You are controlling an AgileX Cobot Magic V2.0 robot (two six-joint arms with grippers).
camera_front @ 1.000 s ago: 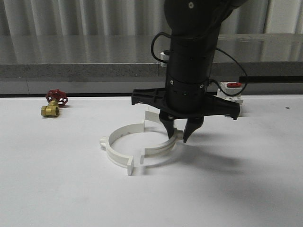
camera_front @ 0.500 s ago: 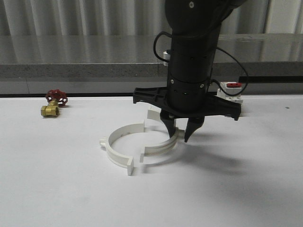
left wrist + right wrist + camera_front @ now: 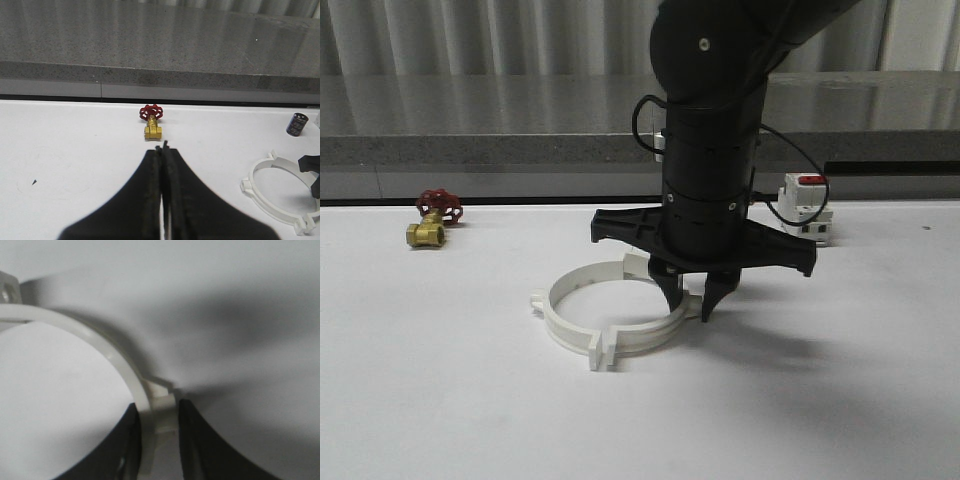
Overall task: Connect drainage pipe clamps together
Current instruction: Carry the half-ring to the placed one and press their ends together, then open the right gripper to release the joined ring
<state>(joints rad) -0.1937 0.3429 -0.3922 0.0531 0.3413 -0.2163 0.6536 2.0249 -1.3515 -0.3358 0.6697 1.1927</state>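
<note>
The two white drainage pipe clamps lie on the white table as one ring. The left half (image 3: 555, 315) and the right half (image 3: 650, 335) touch at their front tabs (image 3: 603, 350). My right gripper (image 3: 690, 300) points straight down at the ring's right side, shut on the right half's wall at its side lug (image 3: 162, 402). The curved band (image 3: 95, 335) runs away from the fingers. In the left wrist view, my left gripper (image 3: 162, 146) is shut on nothing, off to the left of the ring (image 3: 270, 192).
A brass valve with a red handle (image 3: 433, 218) lies at the far left, and it also appears ahead of the left gripper (image 3: 151, 122). A white breaker with a red switch (image 3: 807, 205) stands behind the right arm. A small dark cylinder (image 3: 297, 124) stands near the grey ledge (image 3: 470, 150).
The right gripper has moved left with the right half-ring. The gap at the front has closed and the front tabs now meet.
</note>
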